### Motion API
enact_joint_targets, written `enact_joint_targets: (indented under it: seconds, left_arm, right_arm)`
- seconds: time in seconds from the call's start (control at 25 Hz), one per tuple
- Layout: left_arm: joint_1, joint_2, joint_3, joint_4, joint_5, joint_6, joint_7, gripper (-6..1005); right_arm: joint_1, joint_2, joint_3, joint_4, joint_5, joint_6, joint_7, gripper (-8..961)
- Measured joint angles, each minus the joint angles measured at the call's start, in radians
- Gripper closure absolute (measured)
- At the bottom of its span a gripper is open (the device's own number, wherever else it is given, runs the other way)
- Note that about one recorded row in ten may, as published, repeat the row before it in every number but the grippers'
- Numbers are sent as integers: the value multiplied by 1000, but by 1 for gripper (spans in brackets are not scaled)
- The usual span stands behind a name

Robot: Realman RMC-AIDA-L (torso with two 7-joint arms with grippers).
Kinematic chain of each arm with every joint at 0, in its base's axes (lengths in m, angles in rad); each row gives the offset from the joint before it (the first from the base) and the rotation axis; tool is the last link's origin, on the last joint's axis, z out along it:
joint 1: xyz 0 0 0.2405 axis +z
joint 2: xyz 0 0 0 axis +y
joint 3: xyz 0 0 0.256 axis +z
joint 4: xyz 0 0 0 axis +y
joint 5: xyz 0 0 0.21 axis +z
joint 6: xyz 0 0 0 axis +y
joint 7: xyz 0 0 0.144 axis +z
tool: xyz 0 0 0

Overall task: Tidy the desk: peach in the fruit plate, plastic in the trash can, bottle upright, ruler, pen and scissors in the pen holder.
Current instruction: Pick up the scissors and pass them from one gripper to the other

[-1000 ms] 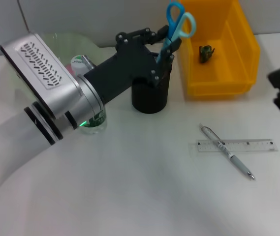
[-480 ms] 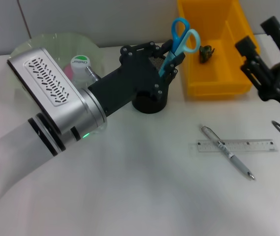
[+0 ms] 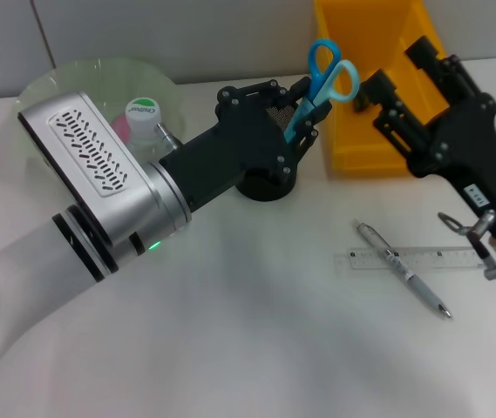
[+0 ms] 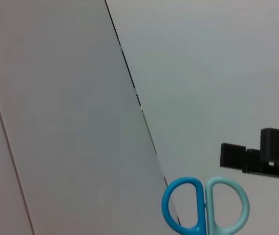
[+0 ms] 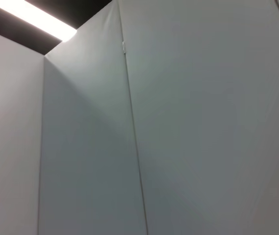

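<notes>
Holder (image 3: 265, 185) mostly hidden behind left end effector (image 3: 295, 109), clamped on blue scissors (image 3: 322, 83), loops up, blades down above the holder. Right end effector (image 3: 385, 97) over yellow bin (image 3: 352, 139), part open and empty. Pen (image 3: 402, 270) crossing clear ruler (image 3: 413, 258) on white surface (image 3: 256, 331).

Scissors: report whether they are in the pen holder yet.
Not in yet, blades down. The scissors stand with handles up above the black pen holder, and the left gripper is at them; its grip is closed on them.

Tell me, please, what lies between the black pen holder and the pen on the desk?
Bare white desk only, in the head view: nothing sits between the pen holder and the pen, which lies across the ruler.
</notes>
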Motion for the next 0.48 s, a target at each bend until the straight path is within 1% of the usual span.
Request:
enact_joint_targets:
  seconds: [0.24,0.48]
  left_arm:
    - [0,0,1,-1,0,-1,1,743]
    - [0,0,2,-1,0,-1,2,743]
  right_arm:
    - [20,1,0,33,-15,44,-27,295]
    - [25,1,4,39,-16,57,-28,296]
